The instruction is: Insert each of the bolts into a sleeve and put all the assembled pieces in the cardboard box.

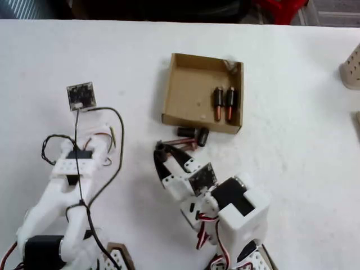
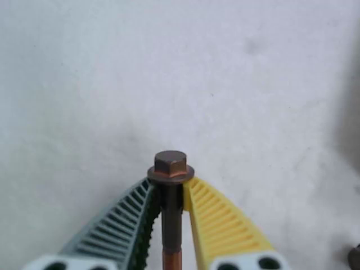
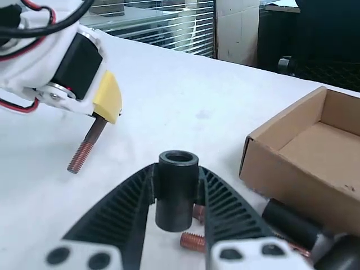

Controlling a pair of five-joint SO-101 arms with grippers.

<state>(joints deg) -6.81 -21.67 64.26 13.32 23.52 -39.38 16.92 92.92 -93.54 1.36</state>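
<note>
Left fingers (image 2: 222, 222) clamp bolt (image 2: 170, 167), tip tilted down, apart from upright sleeve (image 3: 177, 185), bore up, gripped in right fingers (image 3: 121, 211).

The bolt (image 2: 170, 169) is coppery metal with a dull sheen and a threaded shank. The left gripper (image 2: 171, 191) clasping it has ribbed matt plastic fingers (image 2: 216, 222). The sleeve (image 3: 177, 194) looks smooth, satin black, nipped by the right gripper (image 3: 177, 169) with its ribbed black plastic. The cardboard box (image 1: 191, 90) is matt brown; the table (image 1: 292, 84) is white and finely grainy.
</note>
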